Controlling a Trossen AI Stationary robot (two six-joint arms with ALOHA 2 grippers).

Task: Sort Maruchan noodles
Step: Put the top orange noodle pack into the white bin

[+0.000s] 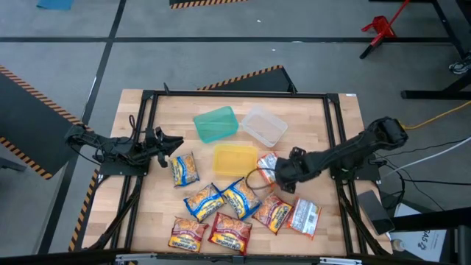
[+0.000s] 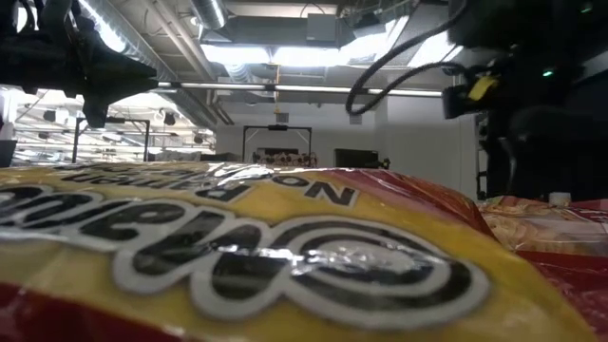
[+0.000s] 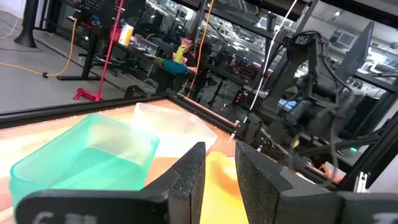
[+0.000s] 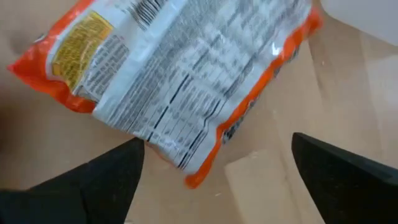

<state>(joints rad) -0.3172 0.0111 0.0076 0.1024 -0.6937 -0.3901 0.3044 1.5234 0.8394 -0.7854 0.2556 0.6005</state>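
Several Maruchan packets lie flat on the wooden table in the high view: a blue-and-yellow one (image 1: 184, 169), two more (image 1: 204, 201) (image 1: 241, 197), orange-red ones along the near edge (image 1: 188, 234) (image 1: 230, 232) (image 1: 274, 213), and a red-and-white one (image 1: 304, 217). Another orange-and-white packet (image 1: 267, 163) (image 4: 180, 68) lies label side up just beyond my right gripper (image 1: 278, 175) (image 4: 217, 143), which is wide open above it and pointing down. My left gripper (image 1: 171, 145) (image 3: 219, 152) hovers at the table's left side, open by a narrow gap, beside the blue-and-yellow packet.
A teal container (image 1: 215, 124) (image 3: 87, 155), a clear one (image 1: 265, 125) and a yellow one (image 1: 234, 160) stand in the table's far middle. A packet (image 2: 247, 256) fills the low view's foreground. A black frame (image 1: 335, 132) rims the table. Bare wood shows at the near left.
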